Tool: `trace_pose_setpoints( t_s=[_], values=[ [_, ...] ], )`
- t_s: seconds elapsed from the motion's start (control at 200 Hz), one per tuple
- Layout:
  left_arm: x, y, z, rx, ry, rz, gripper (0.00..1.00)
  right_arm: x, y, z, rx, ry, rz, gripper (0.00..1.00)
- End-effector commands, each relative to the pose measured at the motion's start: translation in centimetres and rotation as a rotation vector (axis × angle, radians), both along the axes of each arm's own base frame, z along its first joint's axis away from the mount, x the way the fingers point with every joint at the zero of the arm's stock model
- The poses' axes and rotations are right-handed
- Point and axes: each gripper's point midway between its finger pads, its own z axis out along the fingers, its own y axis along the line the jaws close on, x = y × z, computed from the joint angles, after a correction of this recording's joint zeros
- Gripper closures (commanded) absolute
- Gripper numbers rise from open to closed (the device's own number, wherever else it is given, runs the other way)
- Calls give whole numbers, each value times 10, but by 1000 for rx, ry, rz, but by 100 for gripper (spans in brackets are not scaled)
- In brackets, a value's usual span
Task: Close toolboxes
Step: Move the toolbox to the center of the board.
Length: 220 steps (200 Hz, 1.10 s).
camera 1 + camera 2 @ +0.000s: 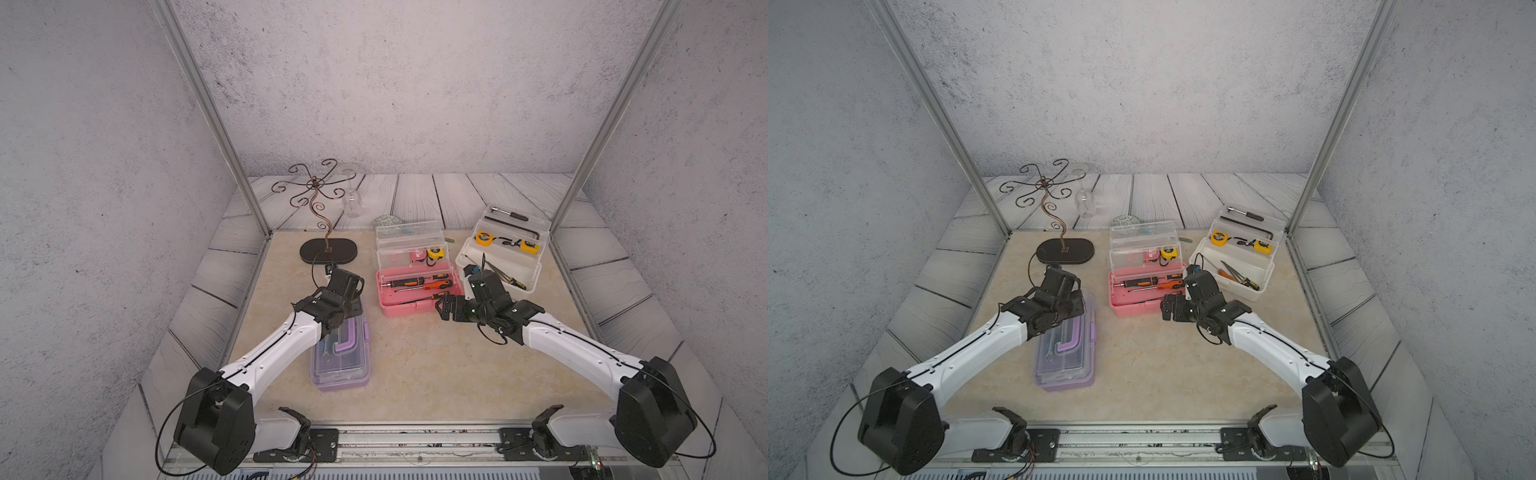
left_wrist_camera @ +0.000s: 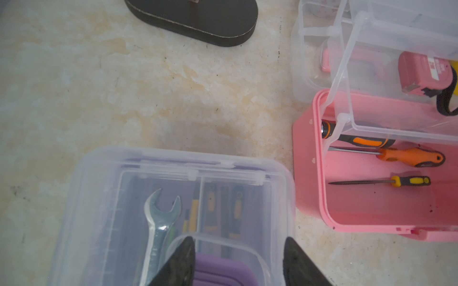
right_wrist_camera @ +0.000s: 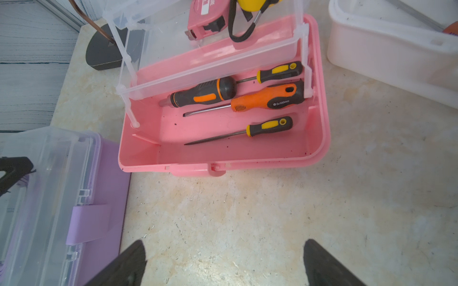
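Below my spread left tool (image 2: 239, 245) the clear-lidded purple plastic toolbox (image 1: 340, 365) lies shut; ahead of my wide, empty right tool (image 3: 224, 247) the pink plastic toolbox (image 3: 247, 166) and white plastic toolbox (image 3: 371, 57) gape open.

Bright, even, diffuse light; shadows on the desk (image 1: 415, 374) are faint and soft. Both top views stretch toward the near corners. Wrist views look slightly soft, and the clear lid of the purple toolbox (image 2: 94, 198) shows a milky haze.

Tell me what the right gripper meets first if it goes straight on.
Likely the front wall of the pink toolbox; only bare table lies between. The right gripper seems tilted down, so it may touch the table first.
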Motion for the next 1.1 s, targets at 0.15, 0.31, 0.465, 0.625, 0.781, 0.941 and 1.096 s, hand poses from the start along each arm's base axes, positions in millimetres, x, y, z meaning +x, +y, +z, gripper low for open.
trace_pose_setpoints(
  t_s=[0.15, 0.31, 0.465, 0.625, 0.781, 0.941, 1.096],
  values=[
    [-48, 56, -70, 25, 219, 200, 25, -1, 2, 16, 39, -33, 15, 1],
    [-23, 84, -68, 40, 165, 315, 24, -2, -1, 16, 13, -32, 19, 1],
    [1, 124, -66, 70, 134, 463, 22, -4, -6, 13, -8, -19, 13, 1],
    [19, 160, -64, 30, 96, 585, 22, -3, -16, 3, -32, 17, -33, 1],
    [35, 173, -44, -46, 78, 578, 22, 6, -30, -9, -7, 86, -135, 1],
    [53, 140, -4, -177, -16, 411, 23, 22, -35, -18, 9, 123, -229, 3],
    [45, 116, 30, -215, -111, 335, 16, 43, -34, -32, 30, 199, -325, 6]
  ],
)
